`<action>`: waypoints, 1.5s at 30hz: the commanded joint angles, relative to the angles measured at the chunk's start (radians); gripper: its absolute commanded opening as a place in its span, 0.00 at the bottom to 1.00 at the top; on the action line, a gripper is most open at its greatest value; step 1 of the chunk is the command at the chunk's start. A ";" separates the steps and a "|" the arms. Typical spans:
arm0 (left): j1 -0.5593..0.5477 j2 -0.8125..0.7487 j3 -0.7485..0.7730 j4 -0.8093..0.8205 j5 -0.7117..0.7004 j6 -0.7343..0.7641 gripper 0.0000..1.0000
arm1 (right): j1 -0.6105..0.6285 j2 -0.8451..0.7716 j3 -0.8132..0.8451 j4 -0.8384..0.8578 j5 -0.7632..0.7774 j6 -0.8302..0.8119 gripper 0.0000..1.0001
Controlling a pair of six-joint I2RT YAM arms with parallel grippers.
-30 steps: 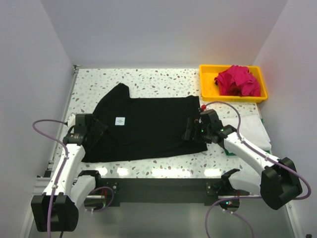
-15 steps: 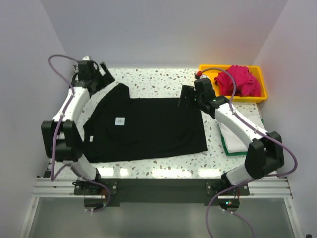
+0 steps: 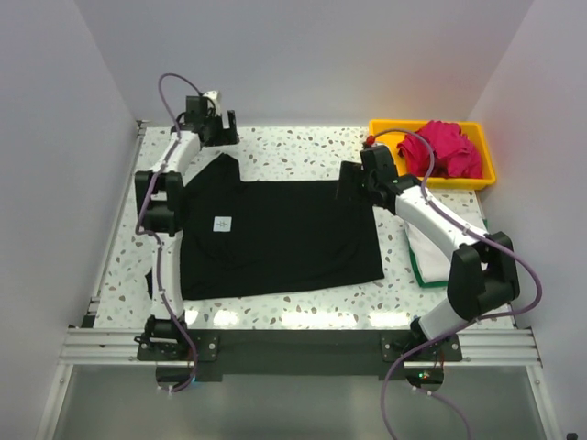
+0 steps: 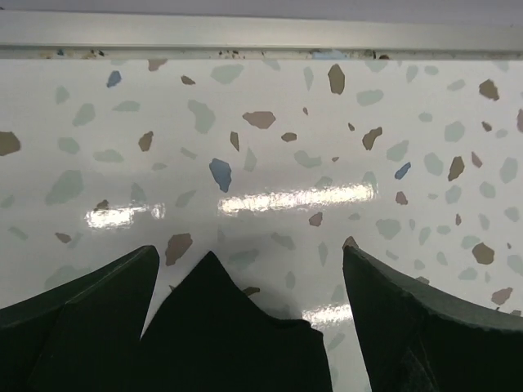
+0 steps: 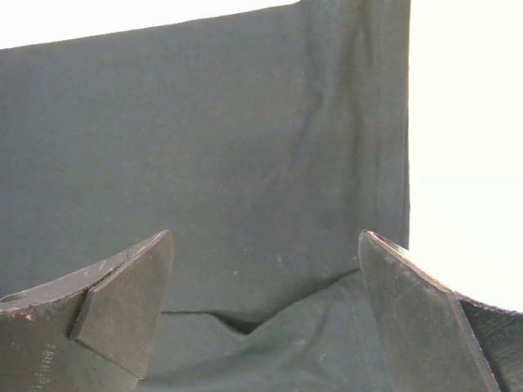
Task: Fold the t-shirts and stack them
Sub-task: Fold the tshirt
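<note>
A large black t-shirt [image 3: 275,234] lies spread flat on the table, its small white label [image 3: 221,223] facing up. My left gripper [image 3: 218,136] is open at the far left, and the shirt's pointed sleeve tip [image 4: 229,335] lies between its fingers [image 4: 98,302]. My right gripper [image 3: 350,181] is open over the shirt's far right corner, above a small fold in the black cloth [image 5: 261,318]. A magenta t-shirt [image 3: 442,148] is bunched in the yellow tray [image 3: 385,170]. A folded white shirt [image 3: 431,246] with a green edge [image 3: 418,275] lies under my right arm.
The yellow tray stands at the far right corner. A metal rail [image 4: 261,33] runs along the table's far edge, just beyond my left gripper. Grey walls close in the left, right and back. The terrazzo table [image 3: 293,147] shows bare behind the shirt.
Both arms have reached from the near side to the far edge of the black shirt: the left to the far sleeve tip, the right to the far right corner. The shirt has barely moved.
</note>
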 commanded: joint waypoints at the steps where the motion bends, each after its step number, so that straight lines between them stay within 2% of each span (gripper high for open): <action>1: -0.049 0.025 0.040 0.027 -0.050 0.064 1.00 | -0.003 0.021 0.027 0.001 0.016 -0.014 0.99; 6: -0.098 0.079 0.048 0.033 -0.236 0.068 0.99 | -0.005 0.033 0.021 -0.002 0.008 -0.013 0.99; 12: -0.099 0.095 0.040 -0.005 -0.341 0.031 0.87 | -0.003 0.038 0.015 -0.003 0.016 -0.013 0.99; 14: -0.099 0.089 0.024 -0.013 -0.348 0.030 0.78 | -0.005 0.043 0.015 0.003 0.016 -0.011 0.99; 15: -0.099 0.086 0.013 -0.012 -0.354 0.025 0.68 | -0.005 0.046 0.016 0.003 0.016 -0.011 0.99; 17: -0.100 0.082 -0.003 -0.030 -0.376 0.011 0.58 | -0.005 0.053 0.021 0.006 0.013 -0.010 0.99; 18: -0.099 0.079 -0.009 -0.036 -0.382 0.007 0.49 | -0.005 0.053 0.022 0.006 0.013 -0.010 0.99; 20: -0.100 0.060 -0.041 -0.028 -0.384 0.011 0.42 | -0.005 0.056 0.022 0.011 0.010 -0.010 0.99; 21: -0.100 0.054 -0.050 -0.030 -0.385 0.013 0.31 | -0.005 0.062 0.024 0.012 0.015 -0.010 0.99; 23: -0.100 0.040 -0.053 -0.038 -0.403 0.010 0.19 | -0.005 0.073 0.037 0.011 0.034 -0.010 0.99; 24: -0.100 0.033 -0.055 -0.039 -0.407 0.008 0.02 | -0.005 0.091 0.048 0.009 0.044 -0.013 0.99; 30: -0.100 -0.068 -0.116 -0.016 -0.422 -0.009 0.00 | -0.005 0.191 0.172 -0.019 0.137 -0.011 0.99; 45: -0.102 -0.394 -0.475 0.073 -0.453 -0.079 0.00 | -0.003 0.533 0.528 -0.046 0.335 0.041 0.98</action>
